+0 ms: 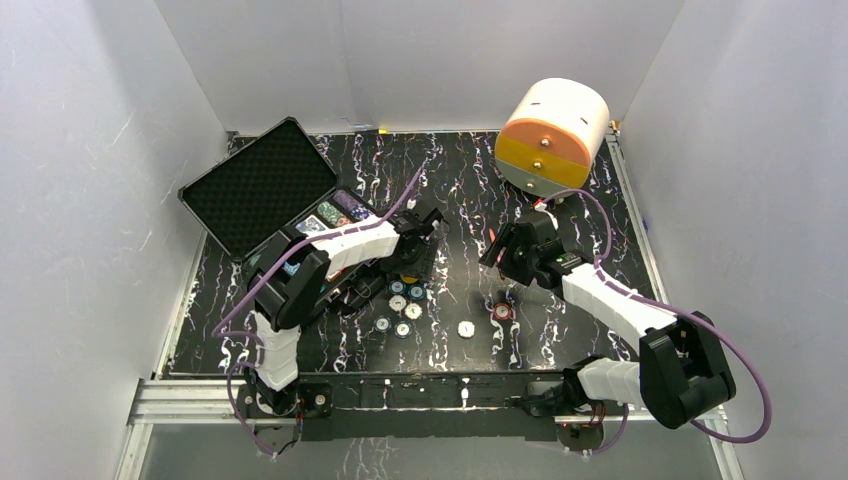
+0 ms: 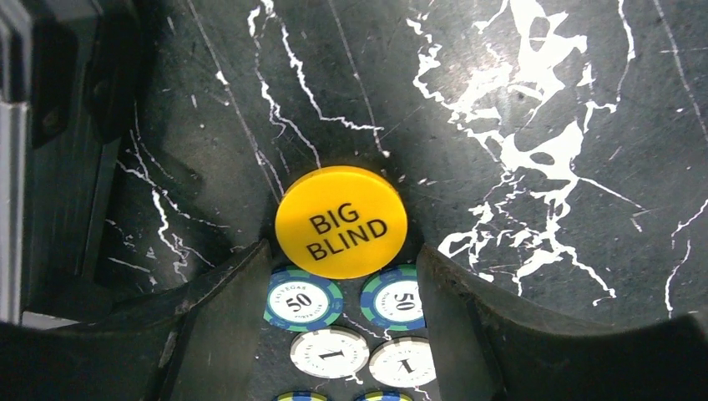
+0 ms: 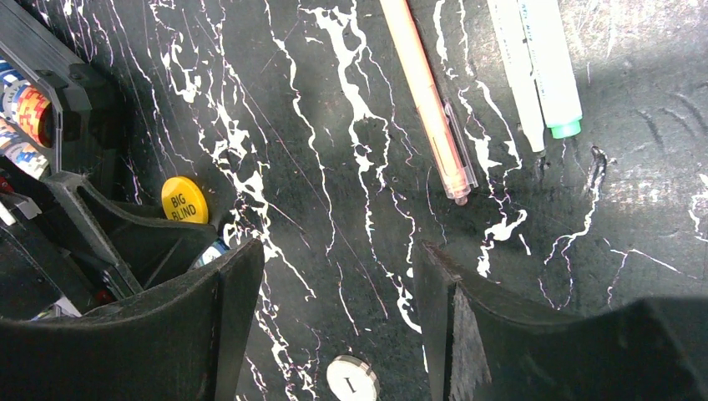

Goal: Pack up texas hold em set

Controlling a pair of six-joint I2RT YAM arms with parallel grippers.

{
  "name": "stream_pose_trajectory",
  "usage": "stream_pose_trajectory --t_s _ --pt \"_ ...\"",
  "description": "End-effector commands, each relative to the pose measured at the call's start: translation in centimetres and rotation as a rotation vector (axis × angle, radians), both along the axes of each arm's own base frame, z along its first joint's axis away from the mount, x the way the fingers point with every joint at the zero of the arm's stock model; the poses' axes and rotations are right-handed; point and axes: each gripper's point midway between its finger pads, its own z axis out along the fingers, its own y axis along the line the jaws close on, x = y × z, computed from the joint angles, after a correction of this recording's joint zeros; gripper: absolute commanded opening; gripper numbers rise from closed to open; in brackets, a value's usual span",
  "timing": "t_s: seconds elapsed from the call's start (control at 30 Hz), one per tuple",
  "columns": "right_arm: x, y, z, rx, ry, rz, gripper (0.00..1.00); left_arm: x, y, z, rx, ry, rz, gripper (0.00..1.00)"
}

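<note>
The black case (image 1: pixel 262 183) lies open at the back left, with chips in its compartments (image 1: pixel 335 211). A yellow "BIG BLIND" button (image 2: pixel 341 221) is held between my left fingertips, just above the table. My left gripper (image 2: pixel 342 261) is low over the table. Two blue-green 50 chips (image 2: pixel 303 298) and two white chips (image 2: pixel 330 352) lie below its fingers, untouched. My right gripper (image 3: pixel 338 267) hangs open above bare table, with one white chip (image 3: pixel 351 378) below it. In the top view more loose chips (image 1: pixel 403 329) lie near the front, and a reddish one (image 1: pixel 501 311) lies to their right.
A big orange-and-white cylinder (image 1: pixel 553 135) stands at the back right. An orange pen (image 3: pixel 430 96) and two white pens, one green-tipped (image 3: pixel 551 67), lie beyond my right gripper. The case wall (image 2: pixel 50 150) is close on the left of my left gripper.
</note>
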Motion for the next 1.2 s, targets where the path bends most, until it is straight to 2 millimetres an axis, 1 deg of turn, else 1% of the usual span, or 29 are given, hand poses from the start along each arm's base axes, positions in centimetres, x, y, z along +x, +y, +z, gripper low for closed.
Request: stream_pose_trajectory --t_s 0.0,0.17,0.23,0.3,0.4,0.47,0.57,0.73,0.83,0.9,0.97,1.0,1.1,1.17 --pt "1.1 0.4 1.7 0.028 -0.074 0.009 0.74 -1.2 0.7 -3.1 0.092 0.06 -0.029 0.62" --pt "1.1 0.4 1.8 0.029 -0.078 0.011 0.74 -0.9 0.6 -3.5 0.105 0.051 -0.028 0.61" --pt "1.1 0.4 1.8 0.029 -0.079 0.012 0.74 -0.8 0.7 -3.7 0.114 0.051 -0.03 0.58" --pt "1.1 0.4 1.9 0.03 -0.08 0.01 0.74 -0.8 0.8 -3.8 0.119 0.051 -0.028 0.51" --pt "1.1 0.5 2.0 0.034 -0.083 0.011 0.74 -0.7 1.2 -3.6 0.133 0.037 -0.026 0.45" --pt "1.2 0.5 2.1 0.033 -0.086 0.011 0.74 -0.4 1.3 -3.1 0.135 0.016 -0.027 0.44" --pt "1.3 0.5 2.3 0.036 -0.091 0.012 0.74 0.2 1.1 -1.6 0.115 -0.029 -0.026 0.44" --pt "1.4 0.5 2.6 0.036 -0.102 0.009 0.73 1.7 0.6 2.6 0.051 -0.148 -0.017 0.44" --pt "1.4 0.5 2.7 0.039 -0.105 0.009 0.73 2.2 0.6 4.4 0.03 -0.196 -0.012 0.44" --pt "1.4 0.6 2.7 0.041 -0.104 0.009 0.73 2.3 0.7 5.1 0.024 -0.214 -0.01 0.44" --pt "1.4 0.6 2.7 0.045 -0.103 0.01 0.73 2.2 0.8 4.9 0.024 -0.213 -0.013 0.45" --pt "1.4 0.6 2.8 0.046 -0.106 0.01 0.73 2.2 0.7 4.8 0.023 -0.208 -0.016 0.48" --pt "1.9 0.6 2.9 0.033 -0.127 0.016 0.73 2.6 -0.1 4.6 0.005 -0.202 -0.017 0.6" --pt "2.8 0.1 3.2 -0.011 -0.136 0.002 0.74 3.4 -0.8 5.3 -0.015 -0.223 -0.009 0.66"
